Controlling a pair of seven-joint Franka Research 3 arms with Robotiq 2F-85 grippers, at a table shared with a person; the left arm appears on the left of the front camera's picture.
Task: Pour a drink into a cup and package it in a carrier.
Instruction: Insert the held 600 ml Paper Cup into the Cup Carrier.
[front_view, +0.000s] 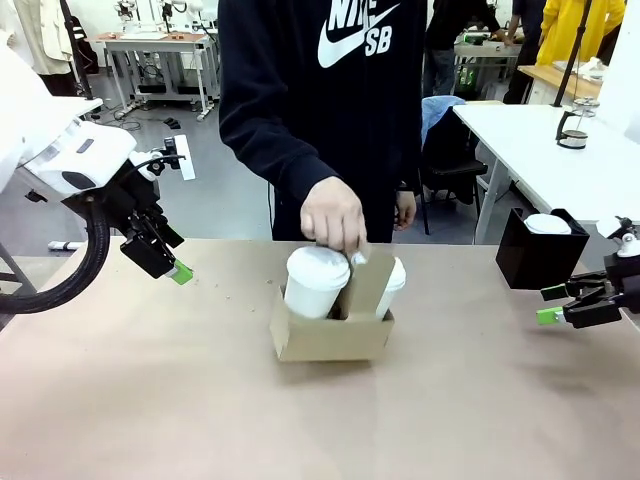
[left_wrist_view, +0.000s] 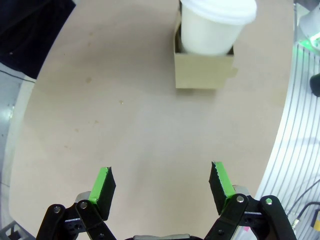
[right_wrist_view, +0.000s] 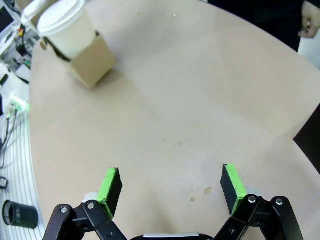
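Note:
A brown cardboard carrier (front_view: 330, 335) stands in the middle of the table with two lidded white cups in its pockets, one cup (front_view: 314, 282) on the left and another (front_view: 393, 283) on the right. A person's hand (front_view: 333, 215) grips the top of the carrier's handle panel. The carrier (left_wrist_view: 204, 70) with a cup (left_wrist_view: 215, 27) shows at the top of the left wrist view, and the carrier (right_wrist_view: 89, 64) and a cup (right_wrist_view: 66, 27) at the upper left of the right wrist view. My left gripper (front_view: 168, 262) hangs open above the table's left side. My right gripper (front_view: 560, 305) hovers open at the right edge. The drink is hidden.
A black box (front_view: 538, 250) holding a white lid stands at the table's far right. A second white table (front_view: 560, 150) with a glass jar (front_view: 574, 125) lies behind it. Brown paper covers the tabletop (front_view: 200, 400), with open room on both sides of the carrier.

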